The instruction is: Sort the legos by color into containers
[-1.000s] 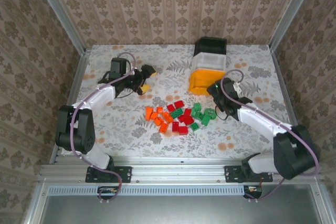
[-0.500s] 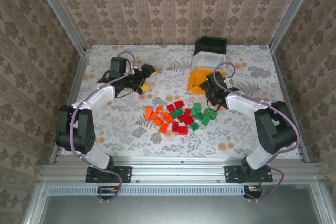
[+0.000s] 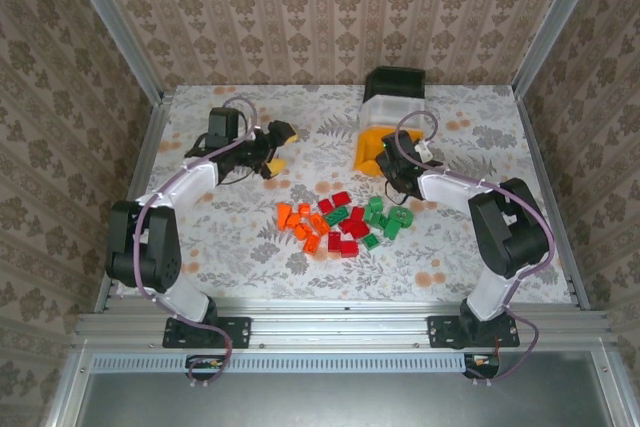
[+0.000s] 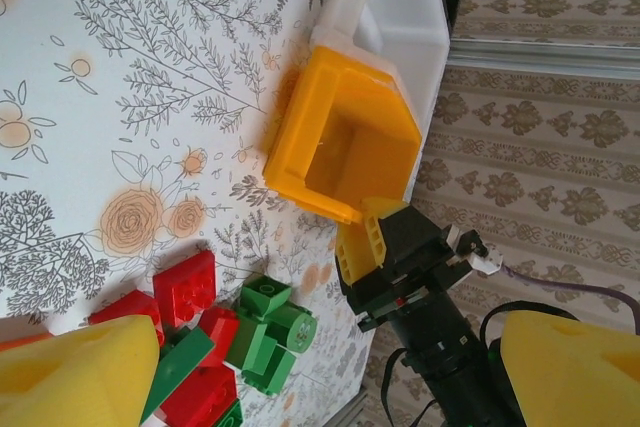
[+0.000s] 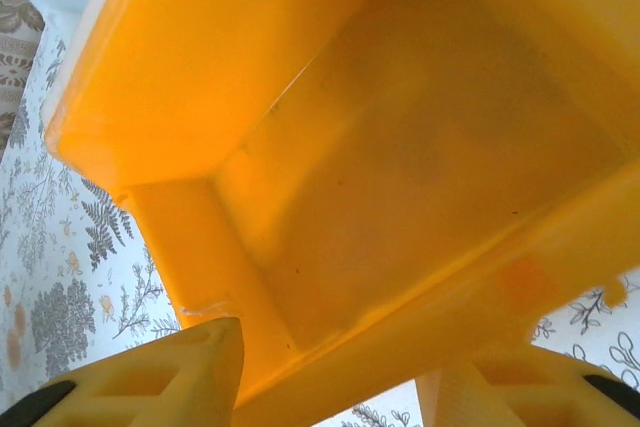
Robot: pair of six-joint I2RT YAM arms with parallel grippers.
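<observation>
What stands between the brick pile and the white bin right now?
The yellow bin sits directly in front of the white bin, on the side of the brick pile, with the right pincer at its near wall. Nothing else visible is in between.

table [image 3: 480, 237]: floral-print top | orange-yellow bin [image 3: 368, 149] on it | white bin [image 3: 388, 112] touching its far side, black bin [image 3: 397, 80] beyond | legos [image 3: 340, 222]: orange/red/green cluster near its front-left
</observation>
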